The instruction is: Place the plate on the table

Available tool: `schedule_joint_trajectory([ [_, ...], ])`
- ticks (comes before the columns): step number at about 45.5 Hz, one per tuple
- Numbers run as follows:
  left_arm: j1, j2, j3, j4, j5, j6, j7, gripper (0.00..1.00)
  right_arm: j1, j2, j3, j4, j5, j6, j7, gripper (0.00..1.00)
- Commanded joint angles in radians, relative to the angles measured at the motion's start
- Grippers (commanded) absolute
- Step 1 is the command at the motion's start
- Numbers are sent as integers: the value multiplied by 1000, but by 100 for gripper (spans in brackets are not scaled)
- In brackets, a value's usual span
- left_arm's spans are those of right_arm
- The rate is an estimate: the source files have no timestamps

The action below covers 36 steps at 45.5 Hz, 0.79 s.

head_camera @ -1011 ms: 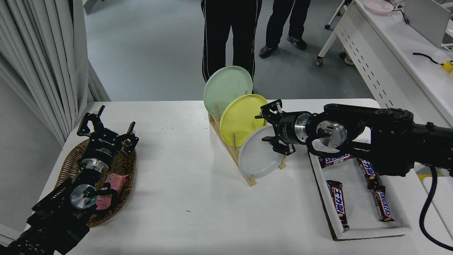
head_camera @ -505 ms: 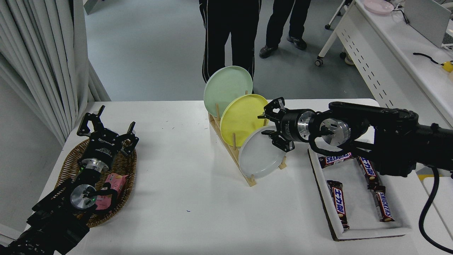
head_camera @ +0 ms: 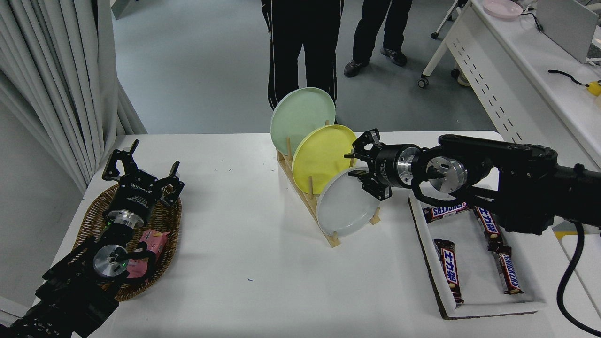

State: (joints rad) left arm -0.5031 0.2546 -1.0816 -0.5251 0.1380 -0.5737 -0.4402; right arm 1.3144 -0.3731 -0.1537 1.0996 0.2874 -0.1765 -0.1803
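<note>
Beyond my counter: grey floor (head_camera: 197,61), pale curtains (head_camera: 56,80) at left, a white desk (head_camera: 512,75) at right, two people's legs (head_camera: 305,47).

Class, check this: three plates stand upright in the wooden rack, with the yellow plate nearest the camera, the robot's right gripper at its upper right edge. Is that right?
Not quite. The head view shows the light grey plate nearest the camera in the wooden rack; the yellow plate stands in the middle, the pale green plate behind. The right gripper is at the grey plate's upper right edge.

"SNICKERS" reads in white on the brown bar wrappers (head_camera: 508,274) lying in the white tray (head_camera: 488,307) at the right; the far bar (head_camera: 443,211) shows it too. Other print is too small to read.
</note>
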Motion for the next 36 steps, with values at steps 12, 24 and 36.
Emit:
schedule_joint_trajectory([
  [12,0,0,0,-1,0,0,0,100,-6,-4,2,-1,1,0,-1,31],
  [24,0,0,0,-1,0,0,0,100,-18,-4,10,-4,1,-8,-1,29],
  [36,0,0,0,0,0,0,0,100,-27,-3,23,-15,-1,-9,-1,28],
])
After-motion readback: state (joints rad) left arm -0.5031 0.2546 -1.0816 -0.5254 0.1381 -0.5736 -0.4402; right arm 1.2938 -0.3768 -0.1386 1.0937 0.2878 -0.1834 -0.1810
